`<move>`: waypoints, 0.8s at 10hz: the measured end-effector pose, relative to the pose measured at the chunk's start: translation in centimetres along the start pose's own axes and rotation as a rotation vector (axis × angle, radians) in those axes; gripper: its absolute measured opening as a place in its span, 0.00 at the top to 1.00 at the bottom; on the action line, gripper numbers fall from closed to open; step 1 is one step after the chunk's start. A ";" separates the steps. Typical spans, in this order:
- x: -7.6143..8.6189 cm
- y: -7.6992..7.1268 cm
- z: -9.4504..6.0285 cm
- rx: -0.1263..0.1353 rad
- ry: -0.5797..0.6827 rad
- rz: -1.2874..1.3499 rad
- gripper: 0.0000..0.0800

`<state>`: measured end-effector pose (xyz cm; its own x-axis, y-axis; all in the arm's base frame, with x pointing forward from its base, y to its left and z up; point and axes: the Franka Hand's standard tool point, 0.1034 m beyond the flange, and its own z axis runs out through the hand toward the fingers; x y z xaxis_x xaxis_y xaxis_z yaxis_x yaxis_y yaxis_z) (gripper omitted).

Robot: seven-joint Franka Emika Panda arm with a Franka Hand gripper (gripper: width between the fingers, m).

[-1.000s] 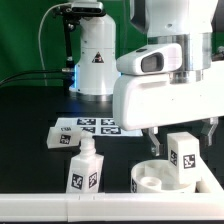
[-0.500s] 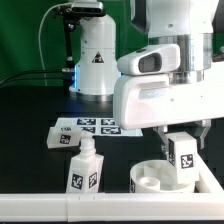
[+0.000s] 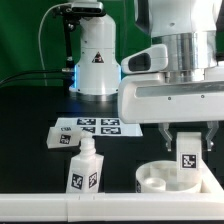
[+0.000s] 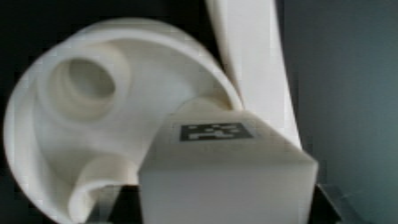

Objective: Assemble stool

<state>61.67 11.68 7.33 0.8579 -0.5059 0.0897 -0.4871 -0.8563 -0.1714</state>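
My gripper [image 3: 186, 148] is shut on a white stool leg [image 3: 187, 155] with a black-and-white tag, holding it upright over the round seat disc [image 3: 158, 181] at the front of the exterior view's right. In the wrist view the held leg [image 4: 222, 160] fills the foreground, between the dark fingers, above the seat [image 4: 98, 110] with its round socket. Another tagged leg [image 3: 84, 165] stands upright at the front of the exterior view's left. A further tagged leg [image 3: 61, 134] lies on the table behind it.
The marker board [image 3: 100, 126] lies on the black table behind the legs. A long white corner rail [image 3: 60, 208] runs along the front edge and shows in the wrist view [image 4: 249, 50]. A white robot base [image 3: 95, 55] stands at the back.
My gripper has closed on the leg and now holds it over the seat disc's right part.
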 end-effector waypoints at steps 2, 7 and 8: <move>0.2 0.0 -0.1 0.007 0.014 0.176 0.58; 0.0 -1.0 -0.4 0.026 -0.015 0.798 0.58; 0.3 -1.4 -0.4 0.043 -0.032 1.042 0.58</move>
<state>62.50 12.68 7.94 0.0202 -0.9886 -0.1489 -0.9830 0.0076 -0.1834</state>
